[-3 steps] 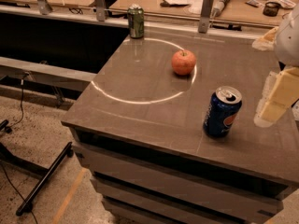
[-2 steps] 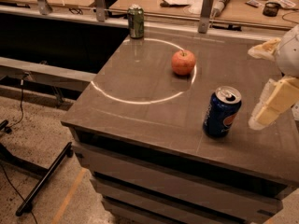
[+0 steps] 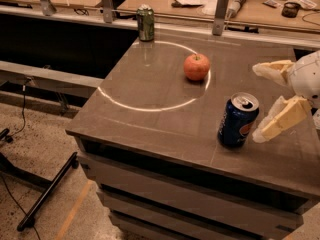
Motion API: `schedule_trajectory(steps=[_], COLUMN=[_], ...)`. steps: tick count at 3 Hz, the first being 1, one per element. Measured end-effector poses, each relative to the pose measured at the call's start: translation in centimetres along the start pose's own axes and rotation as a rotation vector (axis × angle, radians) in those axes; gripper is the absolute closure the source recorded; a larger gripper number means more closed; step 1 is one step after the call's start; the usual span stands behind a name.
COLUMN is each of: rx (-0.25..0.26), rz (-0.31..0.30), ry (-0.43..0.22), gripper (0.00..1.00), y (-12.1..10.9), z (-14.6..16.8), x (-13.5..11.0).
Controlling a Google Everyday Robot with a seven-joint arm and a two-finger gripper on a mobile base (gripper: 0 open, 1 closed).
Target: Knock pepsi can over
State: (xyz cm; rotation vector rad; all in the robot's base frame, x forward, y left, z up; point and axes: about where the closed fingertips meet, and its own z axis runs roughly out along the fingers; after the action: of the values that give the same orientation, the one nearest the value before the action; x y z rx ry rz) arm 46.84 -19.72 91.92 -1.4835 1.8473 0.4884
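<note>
The pepsi can (image 3: pixel 237 120) is dark blue with a red-white logo and a silver top. It stands upright near the front right of the dark table (image 3: pixel 150 119). My gripper (image 3: pixel 260 104) comes in from the right edge of the view, just right of the can. Its two cream fingers are spread apart and empty: the lower finger (image 3: pixel 280 120) almost touches the can's right side, and the upper finger (image 3: pixel 272 70) points left behind the can.
A red apple (image 3: pixel 197 66) sits on the table's middle, on a white painted circle (image 3: pixel 150 106). A green can (image 3: pixel 145 22) stands at the far left corner. Behind are metal posts and a cluttered wooden bench (image 3: pixel 250 6). A black stand (image 3: pixel 40 194) lies on the floor to the left.
My gripper has moved left, closer to the pepsi can, with its lower finger now almost against the can. The can, apple and green can have not moved.
</note>
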Motion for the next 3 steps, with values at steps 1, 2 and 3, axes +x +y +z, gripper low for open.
schedule_trajectory(steps=[1,2,3], rx=[-0.025,-0.019,-0.010], rz=[0.016,0.026,0.028], ry=[-0.142,-0.279,-0.427], gripper=[0.00,0.00,0.00], y=[0.0,0.3,0.7], z=[0.5,0.5,1.3], x=[0.6,1.6,2.0])
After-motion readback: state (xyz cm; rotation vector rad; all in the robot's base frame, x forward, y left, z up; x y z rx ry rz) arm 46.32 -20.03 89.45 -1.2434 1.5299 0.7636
